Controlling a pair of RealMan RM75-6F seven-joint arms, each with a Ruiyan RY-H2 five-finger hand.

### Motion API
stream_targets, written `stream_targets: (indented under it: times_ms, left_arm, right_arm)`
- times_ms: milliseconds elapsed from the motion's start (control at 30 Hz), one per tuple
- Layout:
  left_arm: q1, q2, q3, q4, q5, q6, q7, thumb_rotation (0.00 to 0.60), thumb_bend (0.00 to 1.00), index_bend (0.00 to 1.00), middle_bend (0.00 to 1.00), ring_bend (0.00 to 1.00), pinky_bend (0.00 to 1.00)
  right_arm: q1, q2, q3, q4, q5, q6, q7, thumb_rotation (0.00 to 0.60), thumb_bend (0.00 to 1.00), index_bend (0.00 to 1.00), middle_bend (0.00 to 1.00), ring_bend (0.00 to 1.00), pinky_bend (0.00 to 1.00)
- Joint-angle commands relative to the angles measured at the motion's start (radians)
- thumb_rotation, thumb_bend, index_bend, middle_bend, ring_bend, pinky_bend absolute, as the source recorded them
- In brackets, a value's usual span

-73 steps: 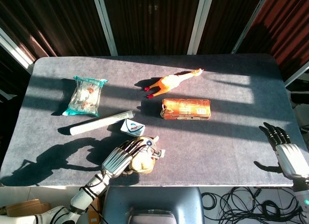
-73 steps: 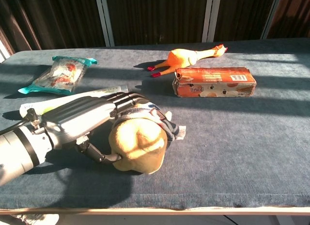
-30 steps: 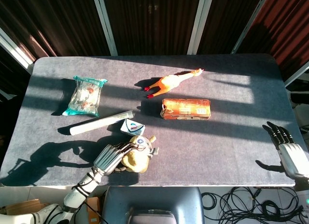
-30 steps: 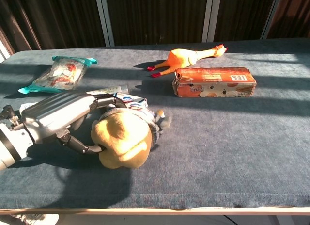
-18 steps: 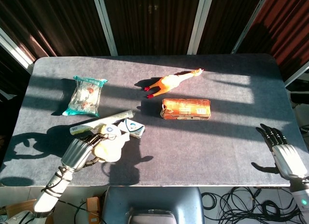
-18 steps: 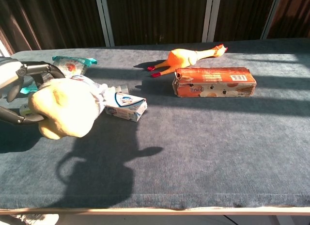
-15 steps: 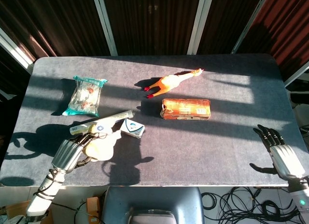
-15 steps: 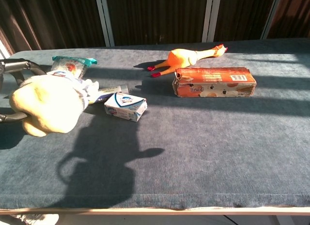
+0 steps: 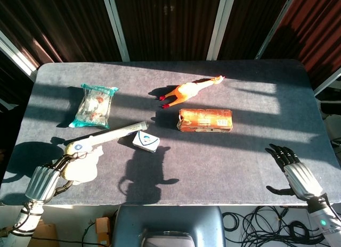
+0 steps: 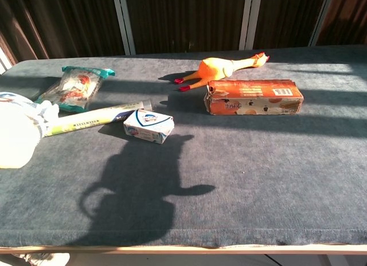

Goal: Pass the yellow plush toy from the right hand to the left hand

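The yellow plush toy [image 9: 81, 161], long axis unclear, is clasped by the left hand [image 9: 43, 181]; the right hand [image 9: 294, 172] is spread, empty.

On the table [image 9: 245, 167], a packet [image 9: 95, 104] is set at the far left, with a tube [image 9: 109, 135] in front of it. A small box [image 9: 145, 141] is placed just right of the tube. A carton [image 9: 205, 120] is laid at the centre, and a rubber chicken [image 9: 189, 89] behind it.
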Motion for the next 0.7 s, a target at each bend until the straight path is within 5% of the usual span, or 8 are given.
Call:
stream_targets:
  times_ms: [33, 100, 300, 433, 567, 700]
  left_arm:
    - [0.012, -0.029, 0.006, 0.086, 0.018, 0.009, -0.015, 0.600, 0.38, 0.73, 0.74, 0.68, 0.69]
    - [0.012, -0.021, 0.017, 0.091, 0.018, -0.014, -0.010, 0.600, 0.37, 0.62, 0.64, 0.61, 0.63]
    - [0.017, 0.067, 0.042, -0.038, -0.037, -0.125, 0.030, 0.600, 0.32, 0.03, 0.04, 0.12, 0.27]
    - [0.018, 0.098, 0.050, -0.087, -0.033, -0.141, 0.022, 0.600, 0.31, 0.00, 0.00, 0.03, 0.25]
    - [0.023, 0.102, 0.048, -0.089, -0.014, -0.127, 0.022, 0.600, 0.30, 0.00, 0.00, 0.12, 0.25]
    - [0.039, 0.121, 0.049, -0.105, 0.004, -0.097, 0.033, 0.600, 0.30, 0.00, 0.00, 0.08, 0.25]
  right_arm:
    - [0.003, -0.004, -0.003, 0.002, -0.003, -0.005, -0.005, 0.600, 0.03, 0.00, 0.00, 0.00, 0.00]
    - [0.006, -0.007, -0.007, 0.003, -0.004, -0.013, -0.015, 0.600, 0.03, 0.00, 0.00, 0.00, 0.00]
    - [0.011, -0.011, -0.011, 0.003, -0.003, -0.022, -0.030, 0.600, 0.03, 0.00, 0.00, 0.00, 0.00]
    - [0.011, -0.012, -0.013, 0.003, -0.003, -0.019, -0.030, 0.600, 0.03, 0.00, 0.00, 0.00, 0.00]
    - [0.011, -0.012, -0.017, 0.005, -0.006, -0.018, -0.030, 0.600, 0.03, 0.00, 0.00, 0.00, 0.00]
    - [0.012, -0.010, -0.019, 0.006, -0.007, -0.018, -0.028, 0.600, 0.03, 0.00, 0.00, 0.00, 0.00]
